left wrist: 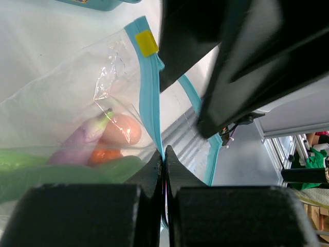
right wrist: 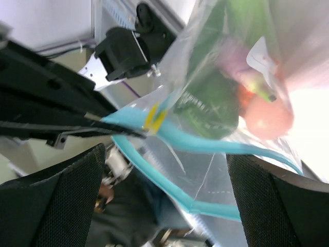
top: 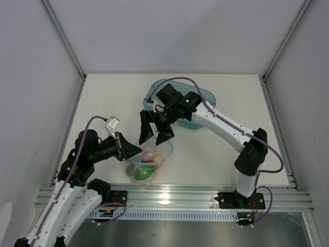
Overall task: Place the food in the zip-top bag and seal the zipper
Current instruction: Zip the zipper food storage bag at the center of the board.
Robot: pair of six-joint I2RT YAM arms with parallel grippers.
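A white table (top: 113, 98) fills a grey-walled cell. Near its front edge, your left gripper (top: 138, 150) is pinched tight on the teal zipper (left wrist: 149, 98) of the clear zip-top bag (top: 149, 163), whose mouth gapes open. Inside lies the food (top: 150, 162): a purple eggplant (left wrist: 82, 139), an orange piece (left wrist: 100, 155) and a green piece (left wrist: 61, 172). Just beyond, your right gripper (top: 154, 138) hangs over the mouth, fingers spread wide, holding nothing. Farther back sits a teal tub (top: 205, 95).
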